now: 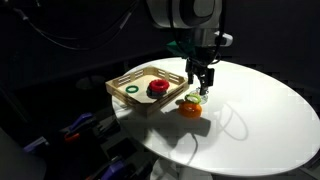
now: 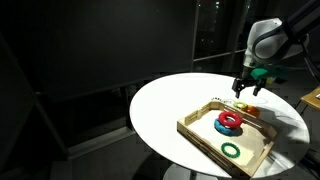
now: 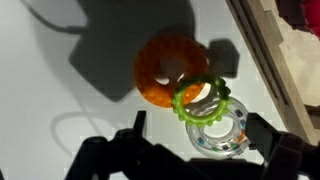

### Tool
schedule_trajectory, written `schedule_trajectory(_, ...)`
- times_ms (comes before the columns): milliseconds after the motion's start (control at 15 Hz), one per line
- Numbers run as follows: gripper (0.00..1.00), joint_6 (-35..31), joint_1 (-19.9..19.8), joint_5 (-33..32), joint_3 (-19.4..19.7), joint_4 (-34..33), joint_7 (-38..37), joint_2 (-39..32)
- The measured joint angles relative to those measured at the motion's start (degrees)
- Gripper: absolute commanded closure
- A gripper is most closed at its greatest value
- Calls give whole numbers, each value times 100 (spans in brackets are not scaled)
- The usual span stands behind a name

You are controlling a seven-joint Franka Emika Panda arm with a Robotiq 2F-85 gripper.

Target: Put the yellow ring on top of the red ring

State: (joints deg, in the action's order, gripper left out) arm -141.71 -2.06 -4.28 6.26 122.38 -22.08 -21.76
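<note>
So the yellow ring (image 3: pixel 183 98) lay roughly flat, hole facing up, overlapping the orange ring (image 3: pixel 150 72); hand (image 3: pixel 197 128) sat right over it, fingers spread, gripping nothing.

The yellow ring (image 3: pixel 197 97) lies between the fingers (image 3: pixel 136 132), resting on a clear ring (image 3: pixel 228 135) closer in and overlapping the orange ring (image 3: pixel 158 65) just beyond the fingertips. Outside one finger sits the tray (image 1: pixel 118 83), holding the red ring (image 1: pixel 157 89) and the dark green ring (image 1: pixel 131 90), all on the table (image 1: pixel 265 115).
</note>
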Motion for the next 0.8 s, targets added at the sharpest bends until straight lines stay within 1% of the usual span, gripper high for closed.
schedule_trajectory(800,0,-48,245,-5,203,9,-4,-390)
